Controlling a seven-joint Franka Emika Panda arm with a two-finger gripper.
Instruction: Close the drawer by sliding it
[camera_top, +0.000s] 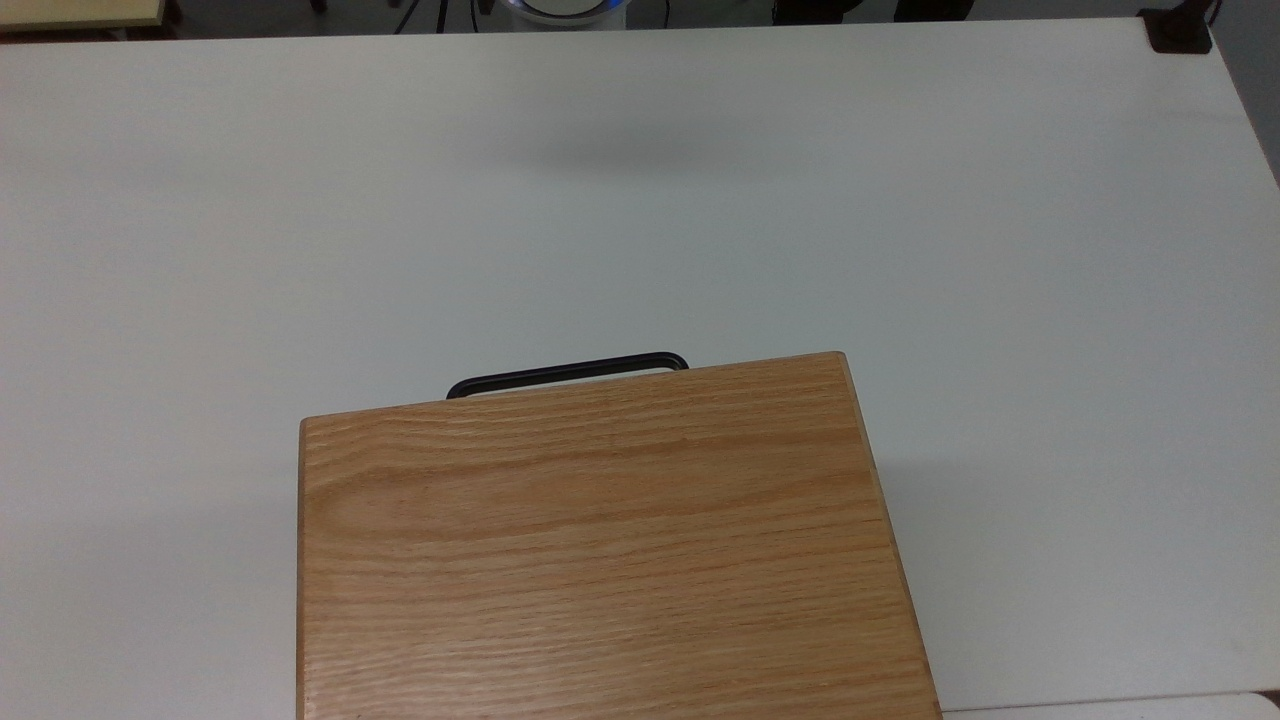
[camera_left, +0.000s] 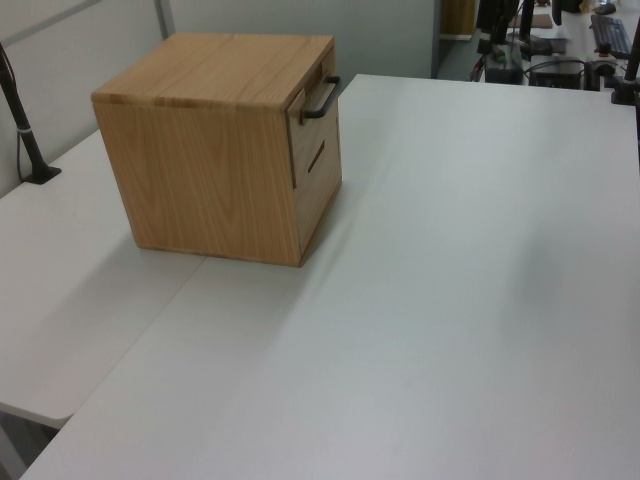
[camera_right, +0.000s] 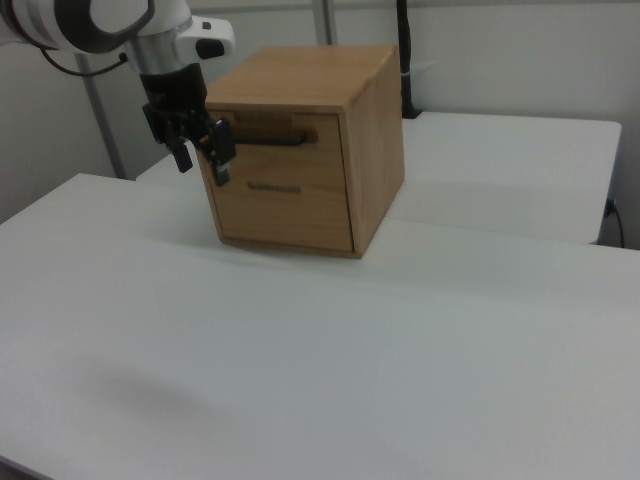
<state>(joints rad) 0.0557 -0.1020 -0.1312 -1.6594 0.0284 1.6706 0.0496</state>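
— What lies nearest in the right view?

— Bare white table (camera_right: 300, 350). Beyond it hangs my gripper (camera_right: 202, 165), clear above the tabletop, pointing down.

— Wide or narrow?

— Its two black fingers (camera_right: 220, 168) stand apart, with nothing between them.

— And the drawer?

— The drawer (camera_right: 310, 150) is the upper front of the oak cabinet (camera_right: 375, 150), pushed in. Its black bar handle (camera_right: 262, 141) runs across the front. From the right view my gripper overlaps that front's left edge; I cannot tell how far apart they really are.

— Anything below it?

— A second drawer front (camera_right: 285, 215) with a slot grip.

— From the top view?

— The cabinet's grained top covers the drawer; just the handle (camera_top: 566, 371) juts past its far edge.
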